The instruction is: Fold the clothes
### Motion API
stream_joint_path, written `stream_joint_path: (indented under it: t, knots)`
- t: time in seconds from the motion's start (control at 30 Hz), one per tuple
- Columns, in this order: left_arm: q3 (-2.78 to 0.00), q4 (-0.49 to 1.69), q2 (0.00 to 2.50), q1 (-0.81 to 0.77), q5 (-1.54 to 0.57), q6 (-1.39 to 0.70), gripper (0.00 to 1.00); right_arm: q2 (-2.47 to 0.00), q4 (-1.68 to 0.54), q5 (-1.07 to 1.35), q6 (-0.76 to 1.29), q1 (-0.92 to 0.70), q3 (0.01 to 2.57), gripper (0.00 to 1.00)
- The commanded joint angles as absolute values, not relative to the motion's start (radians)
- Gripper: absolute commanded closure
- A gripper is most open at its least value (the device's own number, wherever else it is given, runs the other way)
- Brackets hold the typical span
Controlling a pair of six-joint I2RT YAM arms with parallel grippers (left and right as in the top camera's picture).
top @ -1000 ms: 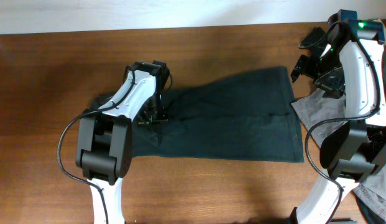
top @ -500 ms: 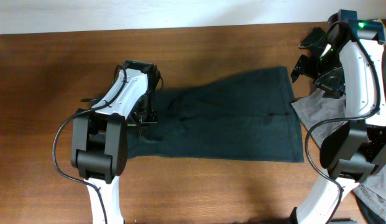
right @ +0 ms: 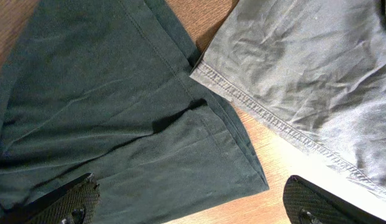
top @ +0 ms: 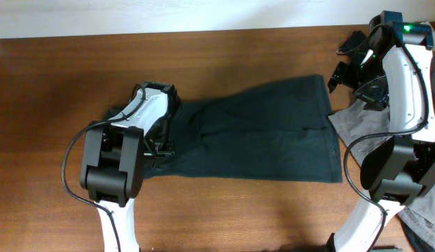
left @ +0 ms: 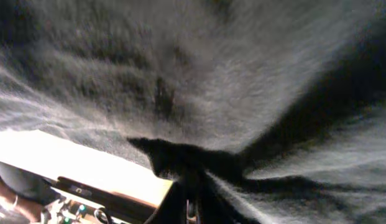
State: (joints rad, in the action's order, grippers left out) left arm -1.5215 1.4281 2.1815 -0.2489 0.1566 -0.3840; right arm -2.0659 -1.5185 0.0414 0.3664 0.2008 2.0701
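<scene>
Overhead: dark green clothes (top: 266, 133), lightly creased

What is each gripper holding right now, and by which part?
The left gripper pinches a gathered fold at the left end of the dark garment; the right gripper is open, holding nothing.

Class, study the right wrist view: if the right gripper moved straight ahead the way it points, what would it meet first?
Most likely the dark garment, near its hemmed corner beside the grey garment; the open right gripper points down at it. Depth is unclear.
</scene>
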Motion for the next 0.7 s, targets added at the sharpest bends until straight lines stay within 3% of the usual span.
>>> stream_joint_path:
  t: [0.0, 0.3, 0.57, 0.67]
  knots:
    - [-1.517, 1.433, 2.152, -0.247, 0.173, -0.397, 0.87, -2.067, -1.522, 0.021, 0.371, 0.197, 2.066, 0.01]
    - [-1.586, 1.442, 2.123, -0.245, 0.120, -0.397, 0.82, -2.067, -1.526, 0.022, 0.371, 0.196, 2.066, 0.01]
    - [-1.835, 1.452, 2.051, -0.246, 0.083, -0.397, 0.81, -2.067, -1.526, 0.060, 0.371, 0.197, 2.066, 0.01]
    - [-1.918, 1.444, 2.047, -0.245, 0.083, -0.396, 0.62, -2.067, -1.531, 0.088, 0.369, 0.196, 2.066, 0.01]
